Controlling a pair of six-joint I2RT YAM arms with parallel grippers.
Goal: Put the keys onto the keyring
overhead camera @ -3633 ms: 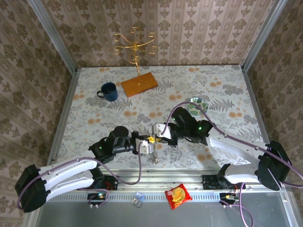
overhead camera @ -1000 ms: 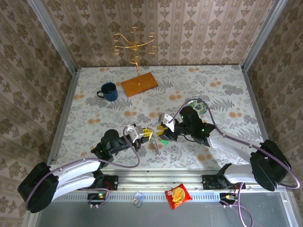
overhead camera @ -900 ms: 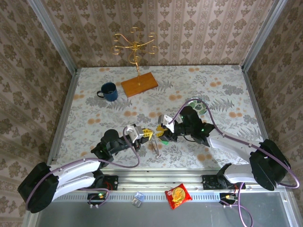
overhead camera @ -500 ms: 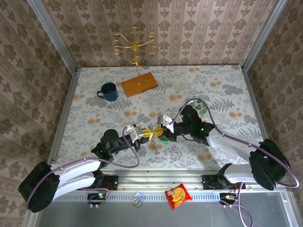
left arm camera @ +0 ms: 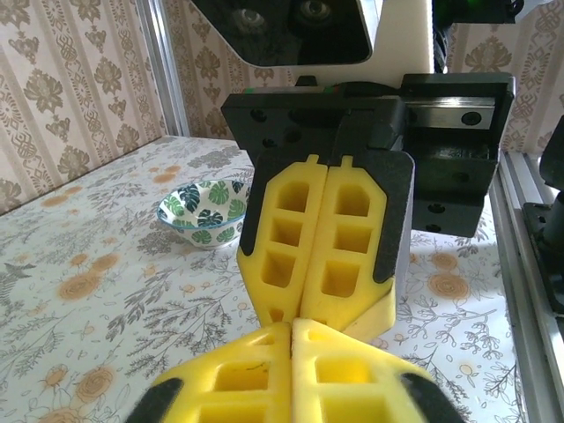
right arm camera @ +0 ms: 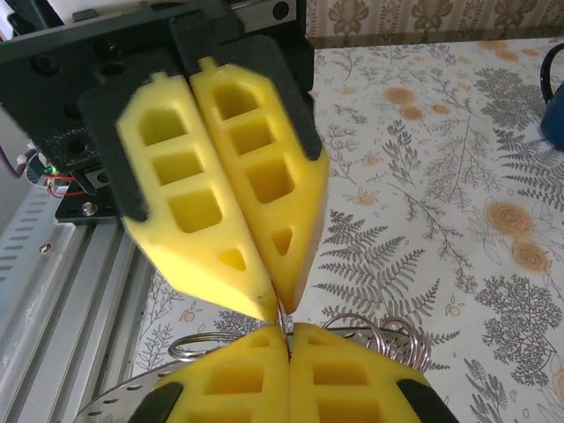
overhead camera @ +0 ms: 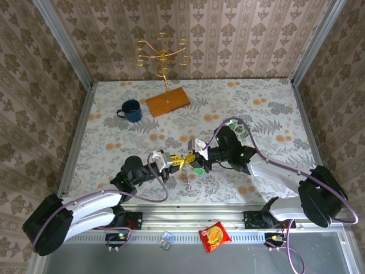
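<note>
Bench (overhead camera: pixel 274 97): flowered surface carrying everything; the work sat at its near middle, probably so that both arms reached it evenly.
Stand (overhead camera: pixel 167 101): gold wire tree on a wooden base, far and left of centre, well apart from the work.
Left gripper (overhead camera: pixel 178 162): pointed right, tip to tip with its partner. In the right wrist view its yellow fingertips (right arm camera: pixel 264 295) met in a narrow wedge, so it read as closed. A thin wire ran toward that seam, but whether it was pinched there could not be told.
Right gripper (overhead camera: pixel 193 155): pointed left, pads pressed flat together. Wire loops came out on either side of its tips, so it seemed clamped on the keyring, likely to steady it for threading.
Mug (overhead camera: pixel 131 110) and bowl (overhead camera: pixel 239 129): blue mug far left and leaf-patterned bowl right, both out of the way.
Green key (overhead camera: pixel 198 170): just near of the right gripper's tips, held by neither gripper.
Dark key (overhead camera: pixel 187 177): small dark metal piece just near of the meeting tips; hanging or lying, unclear.
Keyring (right arm camera: pixel 381 335): thin wire coils right at the two grippers' meeting point, placed where either could work it.
</note>
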